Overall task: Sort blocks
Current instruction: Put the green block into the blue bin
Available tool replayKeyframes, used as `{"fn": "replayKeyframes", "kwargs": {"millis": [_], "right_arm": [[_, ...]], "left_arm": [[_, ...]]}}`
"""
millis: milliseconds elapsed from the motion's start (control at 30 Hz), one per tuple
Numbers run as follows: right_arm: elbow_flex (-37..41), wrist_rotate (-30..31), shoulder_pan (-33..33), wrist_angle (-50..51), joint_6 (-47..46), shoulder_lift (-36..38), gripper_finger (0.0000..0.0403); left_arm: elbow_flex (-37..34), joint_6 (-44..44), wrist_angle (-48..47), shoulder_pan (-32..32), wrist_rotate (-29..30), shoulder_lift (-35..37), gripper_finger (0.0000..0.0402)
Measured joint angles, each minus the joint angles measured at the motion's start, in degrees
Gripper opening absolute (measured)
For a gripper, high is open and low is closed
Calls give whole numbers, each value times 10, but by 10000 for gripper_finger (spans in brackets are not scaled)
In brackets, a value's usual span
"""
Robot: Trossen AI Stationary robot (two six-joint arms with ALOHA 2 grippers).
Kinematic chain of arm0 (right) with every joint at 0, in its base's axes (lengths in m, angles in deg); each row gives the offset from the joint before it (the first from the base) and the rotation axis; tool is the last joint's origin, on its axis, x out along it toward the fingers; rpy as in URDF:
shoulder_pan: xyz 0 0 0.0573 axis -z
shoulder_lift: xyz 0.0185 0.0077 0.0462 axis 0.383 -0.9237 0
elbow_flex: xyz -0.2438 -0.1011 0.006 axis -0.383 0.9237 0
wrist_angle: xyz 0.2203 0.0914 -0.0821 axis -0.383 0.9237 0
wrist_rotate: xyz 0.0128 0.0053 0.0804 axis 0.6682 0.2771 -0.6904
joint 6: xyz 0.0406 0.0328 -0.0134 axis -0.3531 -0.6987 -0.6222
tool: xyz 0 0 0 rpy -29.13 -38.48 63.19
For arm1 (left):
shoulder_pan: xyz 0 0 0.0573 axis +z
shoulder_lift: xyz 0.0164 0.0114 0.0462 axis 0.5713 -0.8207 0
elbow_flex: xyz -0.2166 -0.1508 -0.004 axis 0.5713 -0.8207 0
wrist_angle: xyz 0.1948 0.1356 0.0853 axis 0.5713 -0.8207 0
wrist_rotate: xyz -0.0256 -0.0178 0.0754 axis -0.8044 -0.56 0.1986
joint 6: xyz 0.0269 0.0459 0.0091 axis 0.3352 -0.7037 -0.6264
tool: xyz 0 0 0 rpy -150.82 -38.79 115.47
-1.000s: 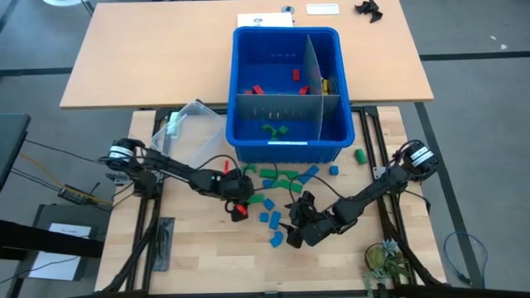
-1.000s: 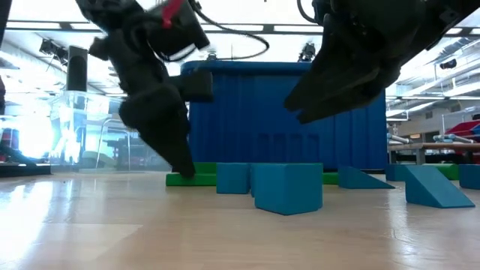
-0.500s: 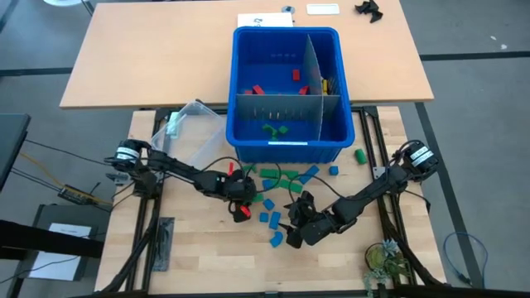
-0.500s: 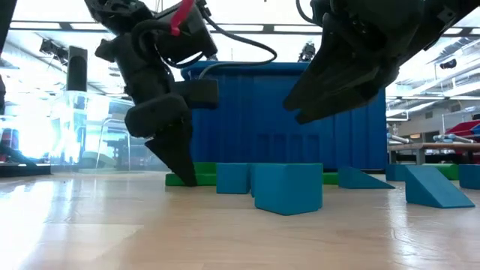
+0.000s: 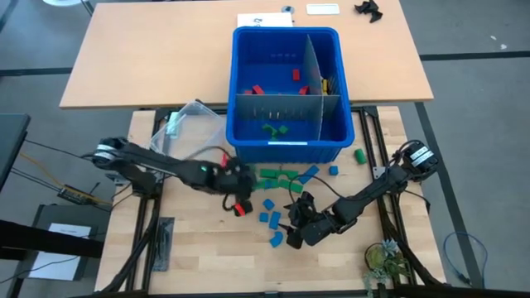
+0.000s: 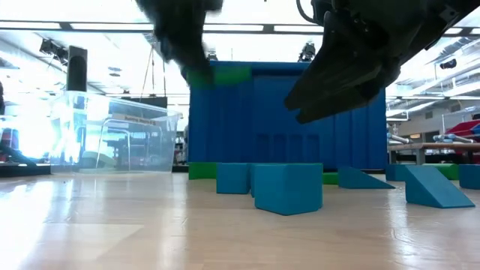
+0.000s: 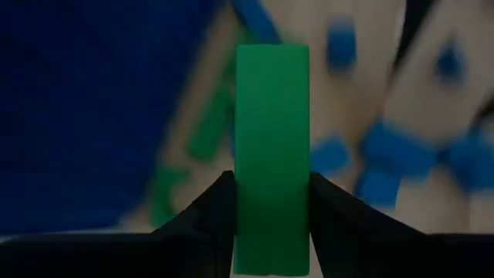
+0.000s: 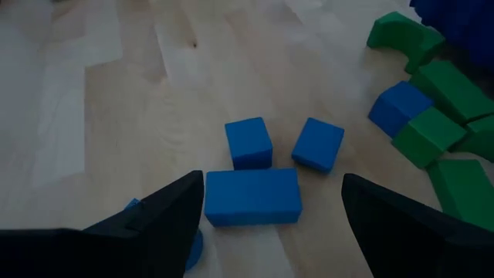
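Note:
My left gripper (image 7: 272,185) is shut on a long green block (image 7: 272,139) and hangs high above the table in front of the blue bin (image 5: 286,91); the low view shows the block (image 6: 219,75) well above the tabletop. My right gripper (image 5: 291,230) hovers open over loose blue blocks (image 8: 252,197) near the table's front, touching nothing. More green blocks (image 5: 277,175) and blue blocks (image 5: 269,218) lie flat on the table before the bin. My left gripper pinches the green block between its two fingers, one on each long side face (image 7: 241,208), near the end toward the wrist. The rest of the block juts out ahead of the fingertips. It is lifted clear of the table.
The bin has dividers, with red blocks (image 5: 258,88) and green blocks (image 5: 273,129) in different compartments. A clear plastic tub (image 5: 186,124) stands left of the bin. A second wooden table (image 5: 166,50) lies behind. A plant (image 5: 385,261) sits at the front right.
My left gripper, which stood with its fingertips on the table at the left end of the green row, has taken hold of a green block and risen steeply with it. The block is now lifted clear, level with the bin's upper wall in the low view.

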Motion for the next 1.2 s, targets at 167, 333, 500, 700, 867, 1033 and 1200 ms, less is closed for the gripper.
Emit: {"fn": "replayKeyframes", "kwargs": {"millis": [167, 333, 500, 700, 867, 1033, 1200], "right_arm": [[0, 0, 0, 3, 0, 0, 306], [0, -2, 1, -1, 0, 0, 306], [0, -2, 1, 4, -5, 0, 306], [0, -2, 1, 6, -5, 0, 306], [0, -2, 4, 6, -5, 0, 306], [0, -2, 4, 6, -5, 0, 306], [0, -3, 4, 8, -5, 0, 306]], "left_arm": [[41, -39, 42, 40, 101, 61, 135], [48, -112, 106, 112, 186, 79, 135], [47, -144, 123, 188, 141, 57, 135], [47, -146, 137, 218, 107, 48, 158], [47, -126, 134, 230, 115, 48, 238], [47, -120, 136, 225, 100, 48, 273], [56, -134, 134, 214, 101, 48, 272]]}}
